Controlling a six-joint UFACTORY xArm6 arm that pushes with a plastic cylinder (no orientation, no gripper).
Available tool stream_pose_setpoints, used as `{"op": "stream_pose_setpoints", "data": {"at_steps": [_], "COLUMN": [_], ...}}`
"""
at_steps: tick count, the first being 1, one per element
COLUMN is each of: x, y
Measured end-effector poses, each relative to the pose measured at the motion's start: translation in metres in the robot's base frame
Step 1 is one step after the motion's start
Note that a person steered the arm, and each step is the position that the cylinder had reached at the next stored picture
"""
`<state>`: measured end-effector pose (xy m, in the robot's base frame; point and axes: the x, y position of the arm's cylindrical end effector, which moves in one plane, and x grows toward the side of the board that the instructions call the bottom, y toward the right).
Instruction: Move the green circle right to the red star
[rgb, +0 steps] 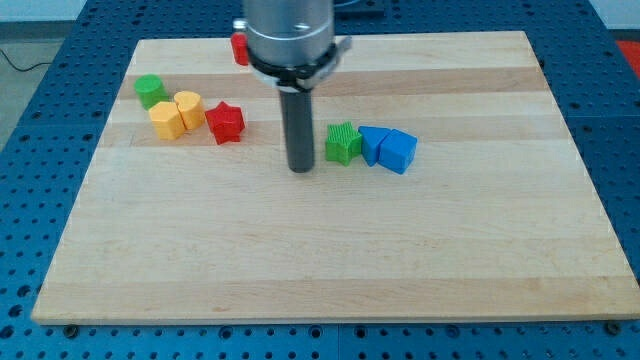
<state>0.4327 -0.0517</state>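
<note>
The green circle (150, 90) sits near the board's upper left. The red star (225, 122) lies to its right and a little lower, with two yellow blocks (176, 114) between them, touching each other. My tip (301, 168) rests on the board near the middle, well to the right of the red star and far from the green circle. It stands just left of a green star-like block (343, 144).
Two blue blocks (388, 148) sit side by side right of the green star-like block. A red block (240, 47) at the board's top edge is partly hidden behind the arm (290, 35). The wooden board (330, 250) lies on a blue table.
</note>
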Motion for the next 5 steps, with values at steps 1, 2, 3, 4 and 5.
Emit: {"op": "stream_pose_setpoints", "data": {"at_steps": [1,2,3,4,5], "x": [-0.052,-0.086,-0.112,-0.136,-0.158], "y": [0.007,0.024,-0.004,-0.05,-0.115]}}
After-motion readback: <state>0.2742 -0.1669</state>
